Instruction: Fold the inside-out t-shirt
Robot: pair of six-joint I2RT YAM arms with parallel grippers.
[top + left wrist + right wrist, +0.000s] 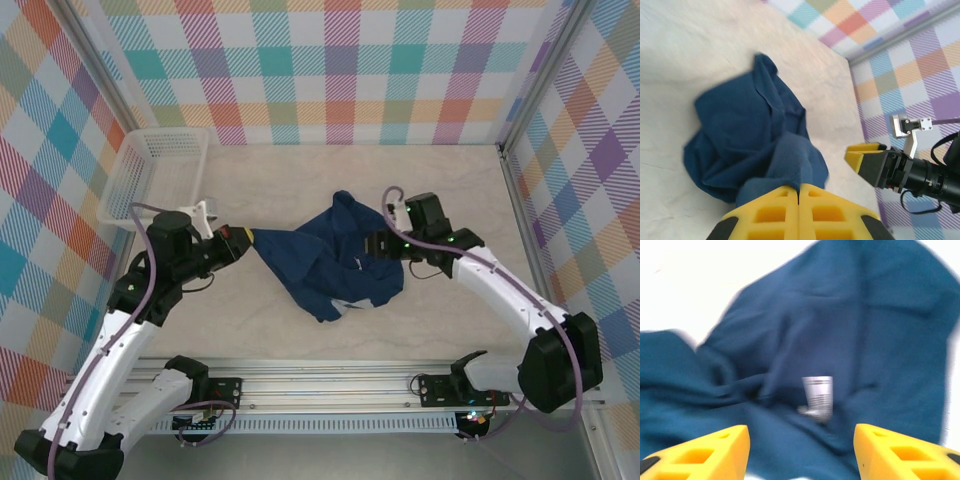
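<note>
The inside-out t-shirt [330,255], dark navy, lies crumpled in the middle of the table. My left gripper [245,238] is shut on a bunched end of the shirt at its left side, and the fabric stretches from there toward the heap. From the left wrist, the yellow fingertips [799,189] pinch a fold of the shirt [745,120]. My right gripper [385,245] hovers at the shirt's right side with its jaws open. From the right wrist, the gripper [801,442] stands open just above the fabric [840,330], with a white label [817,395] between the fingers.
A white mesh basket [160,170] stands at the back left corner. Checked walls close the table on three sides. A metal rail [330,372] runs along the near edge. My right gripper's yellow finger [865,156] shows at the right of the left wrist view.
</note>
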